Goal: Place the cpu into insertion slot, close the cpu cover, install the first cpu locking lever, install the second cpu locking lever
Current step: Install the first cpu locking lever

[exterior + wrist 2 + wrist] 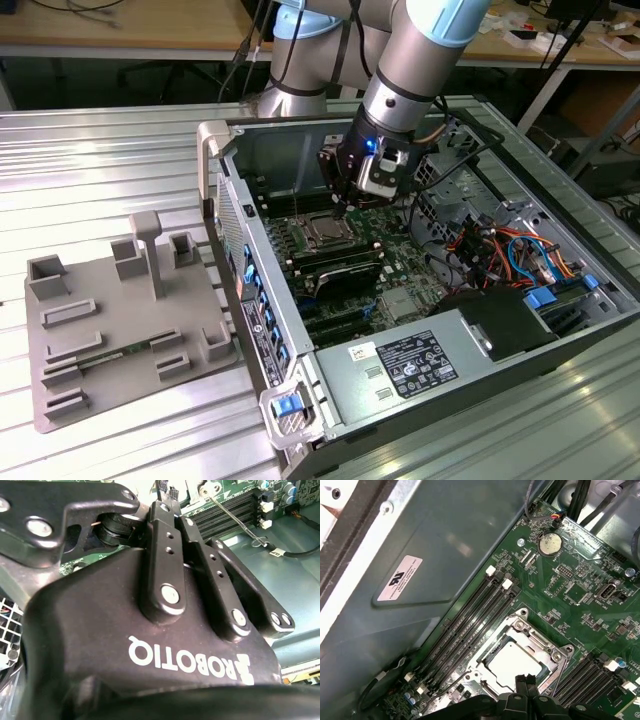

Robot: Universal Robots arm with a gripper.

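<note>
The cpu (512,662), a dull silver square, lies in the insertion slot (325,232) on the green board inside the open computer case. The cpu cover (542,649), a thin metal frame, lies flat around the chip. My gripper (526,682) hangs just above the socket's near edge with its black fingertips pressed together and nothing visible between them. It also shows in the exterior view (341,207) and the second wrist view (167,492). A thin wire locking lever (232,520) runs out from the socket beside the fingers.
Long black memory slots (470,625) flank the socket. A coin battery (550,544) sits on the board. The grey case wall (445,540) rises close by. A power supply (410,365) and cable bundles (500,250) fill the case. A grey fixture plate (120,330) lies at the exterior view's left.
</note>
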